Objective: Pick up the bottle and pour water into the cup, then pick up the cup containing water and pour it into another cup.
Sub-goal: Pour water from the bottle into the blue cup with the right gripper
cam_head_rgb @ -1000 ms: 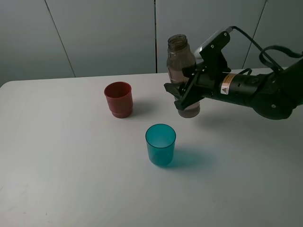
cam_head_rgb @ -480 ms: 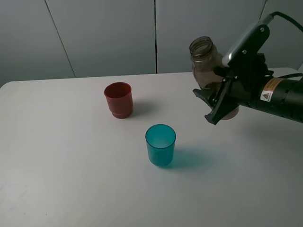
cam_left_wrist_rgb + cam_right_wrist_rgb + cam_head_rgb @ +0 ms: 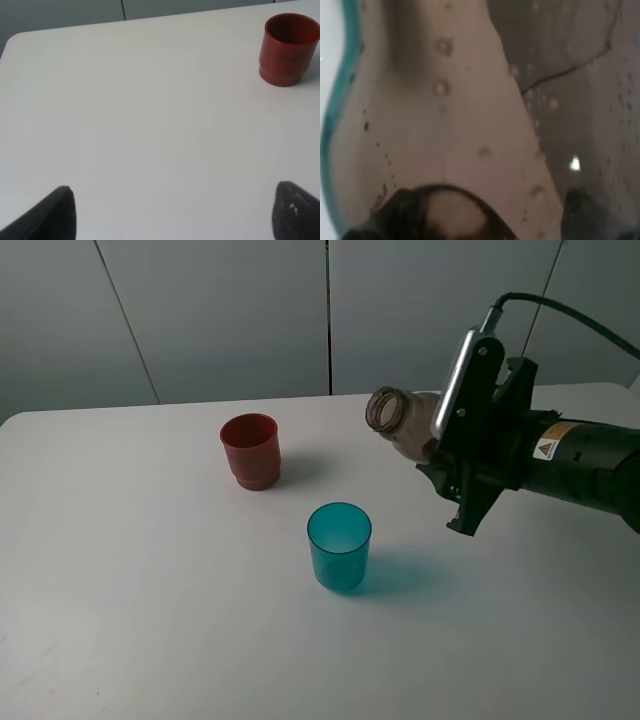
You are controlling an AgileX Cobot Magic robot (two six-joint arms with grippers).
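The smoky grey-brown bottle is held in the air, tilted far over, with its open neck pointing left, up and right of the teal cup. My right gripper is shut on the bottle's body. The bottle fills the right wrist view, wet with droplets, with a teal edge at one side. The red cup stands upright behind and left of the teal cup; it also shows in the left wrist view. My left gripper is open and empty over bare table, out of the exterior high view.
The white table bears only the two cups. A grey panelled wall runs behind the table's far edge. The right arm's black body stretches in over the table's right side.
The right gripper has carried the bottle right, then tipped it from upright to nearly lying over, mouth swinging left toward the teal cup. The cups have not moved.
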